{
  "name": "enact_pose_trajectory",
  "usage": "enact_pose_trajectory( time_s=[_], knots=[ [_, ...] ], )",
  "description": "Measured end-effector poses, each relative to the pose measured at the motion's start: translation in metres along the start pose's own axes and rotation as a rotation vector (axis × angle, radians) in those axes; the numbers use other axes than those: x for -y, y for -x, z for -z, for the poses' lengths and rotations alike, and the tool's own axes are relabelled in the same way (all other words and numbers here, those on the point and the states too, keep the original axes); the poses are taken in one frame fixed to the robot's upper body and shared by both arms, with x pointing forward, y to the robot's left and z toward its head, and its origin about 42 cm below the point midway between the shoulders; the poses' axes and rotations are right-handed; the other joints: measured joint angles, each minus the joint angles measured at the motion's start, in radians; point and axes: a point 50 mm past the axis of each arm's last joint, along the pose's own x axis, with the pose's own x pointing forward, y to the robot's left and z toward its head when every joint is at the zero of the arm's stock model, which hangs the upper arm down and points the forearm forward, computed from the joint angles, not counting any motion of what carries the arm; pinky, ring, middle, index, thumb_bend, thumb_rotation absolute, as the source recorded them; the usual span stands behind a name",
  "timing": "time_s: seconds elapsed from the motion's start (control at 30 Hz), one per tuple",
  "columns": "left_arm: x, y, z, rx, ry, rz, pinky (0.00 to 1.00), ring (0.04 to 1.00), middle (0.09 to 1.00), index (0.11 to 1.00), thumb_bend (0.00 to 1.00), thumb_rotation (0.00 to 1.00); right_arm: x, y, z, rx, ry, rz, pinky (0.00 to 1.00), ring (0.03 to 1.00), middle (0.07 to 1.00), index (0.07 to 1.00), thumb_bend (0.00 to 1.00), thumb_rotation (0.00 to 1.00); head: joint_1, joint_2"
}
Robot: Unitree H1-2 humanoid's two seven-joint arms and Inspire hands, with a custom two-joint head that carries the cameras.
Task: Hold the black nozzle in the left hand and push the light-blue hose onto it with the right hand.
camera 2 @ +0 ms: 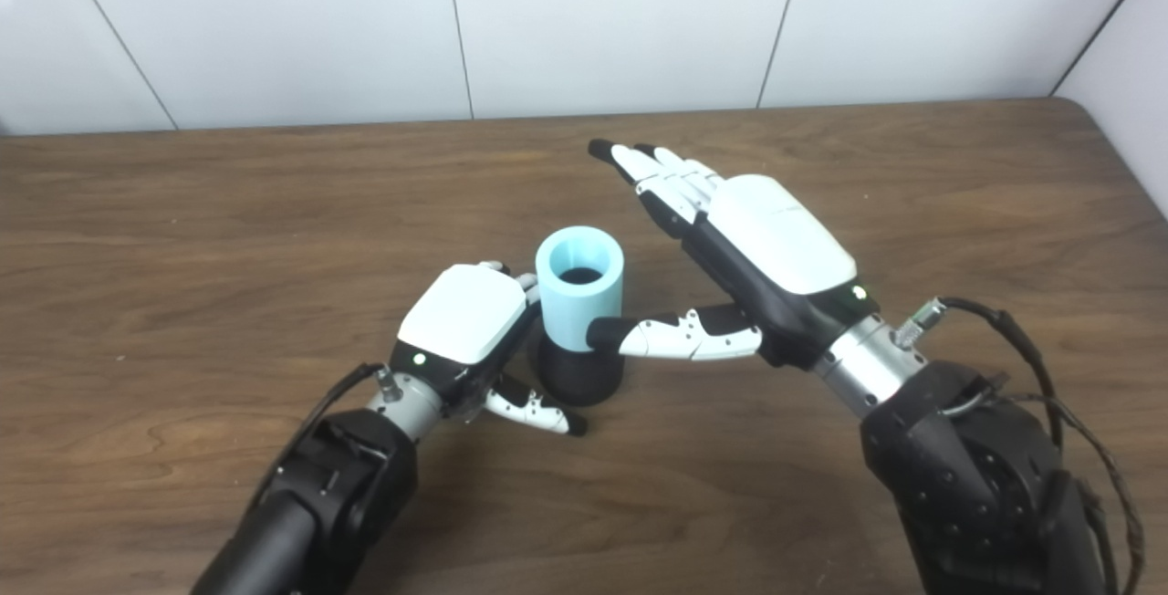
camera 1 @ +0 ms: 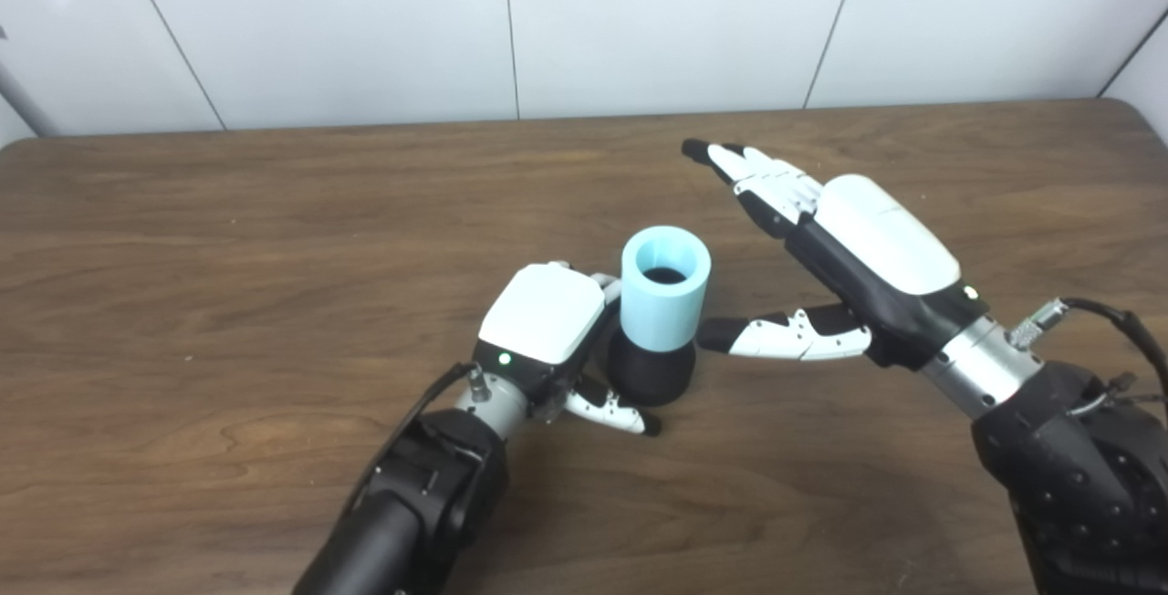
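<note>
Hose (camera 1: 664,289), light blue and upright, sits on the black nozzle (camera 1: 651,370) near the middle of the desk (camera 1: 182,239). Left robot hand (camera 1: 547,330) wraps the nozzle's left side, its grip partly hidden. Right robot hand (camera 1: 826,248) is spread open just beside the hose, holding nothing.

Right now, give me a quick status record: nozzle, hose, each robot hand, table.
nozzle: black nozzle upright on the table, only its base showing
hose: light-blue hose upright, seated over the nozzle top, open end up
left robot hand: left robot hand against the nozzle and hose from the left; grip cannot be confirmed
right robot hand: right robot hand open, fingers spread, holding nothing, thumb pointing at the hose
table: wooden table
</note>
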Motion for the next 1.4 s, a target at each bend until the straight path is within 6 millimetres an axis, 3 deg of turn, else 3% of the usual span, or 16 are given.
enact_pose_trajectory(
  time_s=[0.17, 0.33, 0.57, 0.73, 0.83, 0.9, 1.0, 1.03, 1.13, 1.27, 1.33, 1.4],
  knots=[
    [-0.016, 0.013, 0.02, -0.015, 0.036, 0.076, 1.0, 0.989, 0.962, 0.939, 1.0, 0.45, 0.001, 0.0, 0.001, -0.003, 0.001, 0.005, 0.95, 0.98, 0.966, 1.0, 0.56, 0.94, 0.003, 0.0],
    [-0.022, 0.022, 0.042, -0.059, 0.054, 0.131, 0.99, 0.985, 0.967, 0.953, 1.0, 0.46, 0.002, 0.0, 0.001, -0.006, 0.0, 0.007, 0.95, 0.982, 0.968, 1.0, 0.56, 0.94, -0.002, -0.002],
    [-0.041, 0.03, 0.044, -0.045, 0.115, 0.122, 0.78, 0.882, 0.896, 0.929, 1.0, 0.43, 0.002, 0.0, 0.003, -0.015, -0.004, 0.008, 0.94, 0.981, 0.967, 1.0, 0.57, 0.93, -0.002, -0.002],
    [-0.06, 0.033, 0.058, -0.053, 0.202, 0.12, 0.72, 0.853, 0.874, 0.918, 1.0, 0.36, 0.004, 0.001, 0.005, -0.022, -0.008, 0.015, 0.93, 0.976, 0.961, 1.0, 0.57, 0.92, -0.003, 0.0],
    [-0.077, 0.037, 0.072, -0.06, 0.366, 0.112, 0.67, 0.812, 0.826, 0.892, 1.0, 0.32, 0.004, 0.001, 0.009, -0.032, -0.018, 0.018, 0.92, 0.98, 0.969, 1.0, 0.57, 0.91, -0.003, 0.002],
    [-0.086, 0.043, 0.084, -0.055, 0.486, 0.077, 0.67, 0.784, 0.808, 0.863, 0.94, 0.28, 0.003, 0.002, 0.013, -0.046, -0.035, 0.02, 0.9, 0.985, 0.974, 1.0, 0.57, 0.92, -0.003, 0.002],
    [-0.096, 0.054, 0.105, -0.025, 0.753, -0.065, 0.67, 0.736, 0.769, 0.812, 0.85, 0.08, 0.001, 0.007, 0.017, -0.068, -0.053, 0.03, 0.88, 0.989, 0.986, 1.0, 0.59, 0.96, -0.003, 0.0],
    [-0.095, 0.058, 0.111, -0.015, 0.869, -0.145, 0.68, 0.727, 0.762, 0.806, 0.83, 0.06, 0.0, 0.008, 0.018, -0.074, -0.061, 0.03, 0.88, 0.988, 0.988, 1.0, 0.59, 0.96, -0.003, 0.0],
    [-0.08, 0.058, 0.115, -0.001, 1.114, -0.285, 0.71, 0.712, 0.748, 0.792, 0.76, 0.11, -0.002, 0.012, 0.02, -0.083, -0.097, 0.035, 0.88, 0.987, 0.991, 1.0, 0.58, 0.96, -0.009, 0.0],
    [-0.065, 0.066, 0.122, -0.046, 1.238, -0.387, 0.68, 0.748, 0.774, 0.8, 0.69, 0.16, -0.003, 0.02, 0.026, -0.122, -0.155, 0.062, 0.9, 0.994, 0.997, 1.0, 0.57, 0.96, -0.011, -0.002],
    [-0.062, 0.071, 0.127, -0.078, 1.283, -0.465, 0.72, 0.771, 0.797, 0.819, 0.65, 0.19, -0.008, 0.023, 0.031, -0.152, -0.192, 0.067, 0.9, 0.988, 0.996, 1.0, 0.56, 0.96, -0.011, -0.002],
    [-0.059, 0.075, 0.129, -0.097, 1.308, -0.507, 0.77, 0.8, 0.823, 0.825, 0.67, 0.26, -0.012, 0.024, 0.033, -0.165, -0.226, 0.074, 0.89, 0.978, 0.998, 1.0, 0.55, 0.97, -0.014, 0.0]
  ],
)
